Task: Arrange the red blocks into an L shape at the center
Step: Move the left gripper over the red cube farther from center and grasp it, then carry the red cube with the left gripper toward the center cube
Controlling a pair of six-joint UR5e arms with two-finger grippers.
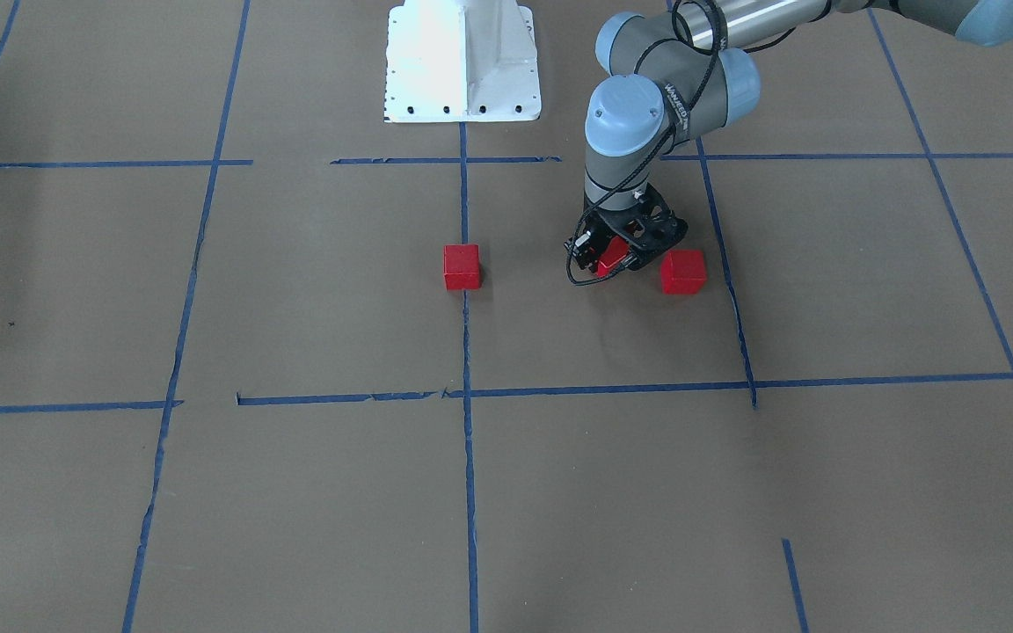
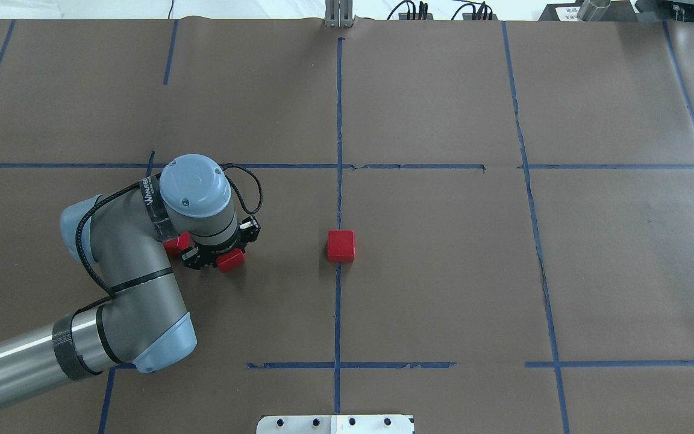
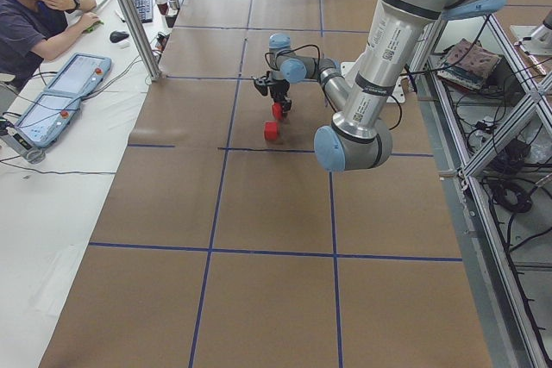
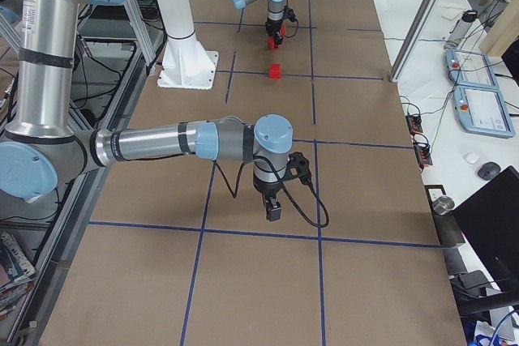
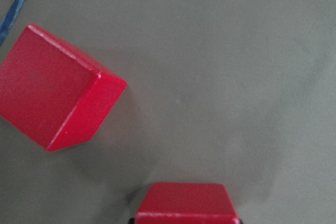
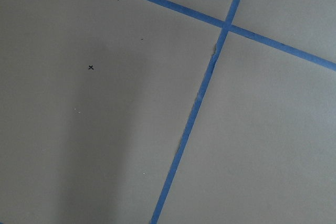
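Observation:
My left gripper (image 1: 614,258) (image 2: 226,260) is closing on one red block (image 1: 612,255) (image 2: 231,260), which fills the bottom edge of the left wrist view (image 5: 186,203), low over the brown paper. A second red block (image 1: 682,272) (image 2: 176,244) (image 5: 52,87) lies on the paper just beside the gripper, partly hidden under the wrist in the overhead view. The third red block (image 1: 462,266) (image 2: 341,246) rests at the center, on the middle blue tape line (image 2: 338,301). My right gripper (image 4: 274,210) hangs over bare paper far from the blocks; it is open.
The white robot base (image 1: 462,61) stands at the table's edge behind the center. Blue tape lines (image 6: 194,108) cross under the right wrist camera. A person (image 3: 34,15) sits at a side desk with pendants and a keyboard.

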